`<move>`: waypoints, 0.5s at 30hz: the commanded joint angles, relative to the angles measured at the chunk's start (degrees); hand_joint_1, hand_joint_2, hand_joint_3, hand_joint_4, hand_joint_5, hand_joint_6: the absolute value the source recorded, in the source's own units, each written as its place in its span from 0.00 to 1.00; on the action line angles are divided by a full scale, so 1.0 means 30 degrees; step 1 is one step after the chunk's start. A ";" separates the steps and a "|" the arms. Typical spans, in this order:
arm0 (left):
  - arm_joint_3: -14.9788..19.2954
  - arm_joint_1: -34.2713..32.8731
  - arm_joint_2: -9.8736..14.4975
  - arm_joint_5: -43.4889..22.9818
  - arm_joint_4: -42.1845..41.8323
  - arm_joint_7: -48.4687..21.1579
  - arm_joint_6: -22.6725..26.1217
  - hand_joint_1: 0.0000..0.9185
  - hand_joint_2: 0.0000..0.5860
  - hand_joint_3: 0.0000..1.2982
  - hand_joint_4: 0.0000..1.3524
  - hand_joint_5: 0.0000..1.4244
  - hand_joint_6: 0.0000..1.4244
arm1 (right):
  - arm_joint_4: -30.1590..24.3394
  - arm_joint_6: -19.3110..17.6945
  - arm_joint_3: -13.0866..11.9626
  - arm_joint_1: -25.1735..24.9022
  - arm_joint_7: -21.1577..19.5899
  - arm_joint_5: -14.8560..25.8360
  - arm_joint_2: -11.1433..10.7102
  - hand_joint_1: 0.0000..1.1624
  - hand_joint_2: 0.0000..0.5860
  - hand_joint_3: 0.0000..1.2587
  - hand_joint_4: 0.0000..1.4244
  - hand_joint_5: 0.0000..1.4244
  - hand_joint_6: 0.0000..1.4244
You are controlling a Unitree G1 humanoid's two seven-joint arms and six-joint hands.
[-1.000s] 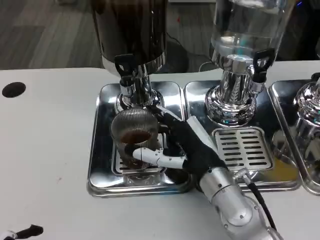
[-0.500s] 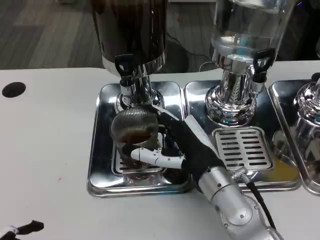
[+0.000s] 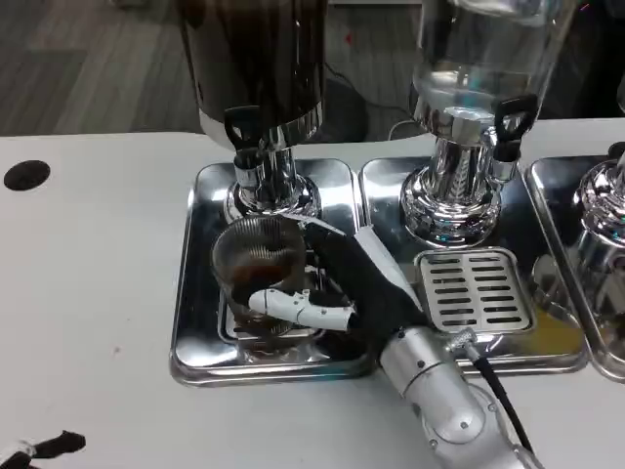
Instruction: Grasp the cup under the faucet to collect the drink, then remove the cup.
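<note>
The ribbed cup (image 3: 258,262), partly filled with dark drink, is gripped by the right hand (image 3: 344,288), fingers (image 3: 293,308) wrapped around it, at 6 o'clock of the faucet (image 3: 248,147).

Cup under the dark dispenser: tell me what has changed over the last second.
The right hand, gripping the ribbed cup, has drawn it slightly toward the robot and left, off the faucet. The grip has tightened somewhat. Left hand stays at the table's near edge; dispensers and trays unmoved.
</note>
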 commanded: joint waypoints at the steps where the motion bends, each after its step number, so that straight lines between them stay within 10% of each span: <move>1: 0.0050 0.0232 0.0201 -0.0349 -0.0011 -0.0236 0.0143 0.01 0.24 0.32 0.26 0.30 0.44 | 0.0273 -0.0615 -0.0047 -0.0231 -0.0382 -0.0008 0.0318 0.58 0.16 0.24 0.22 0.23 0.12; 15: 0.0123 0.0180 0.0420 -0.0627 -0.0094 -0.0498 0.0239 0.00 0.25 0.33 0.26 0.30 0.45 | 0.0583 -0.1189 -0.0045 -0.0155 -0.0491 -0.0056 0.0124 0.60 0.15 0.23 0.20 0.23 0.11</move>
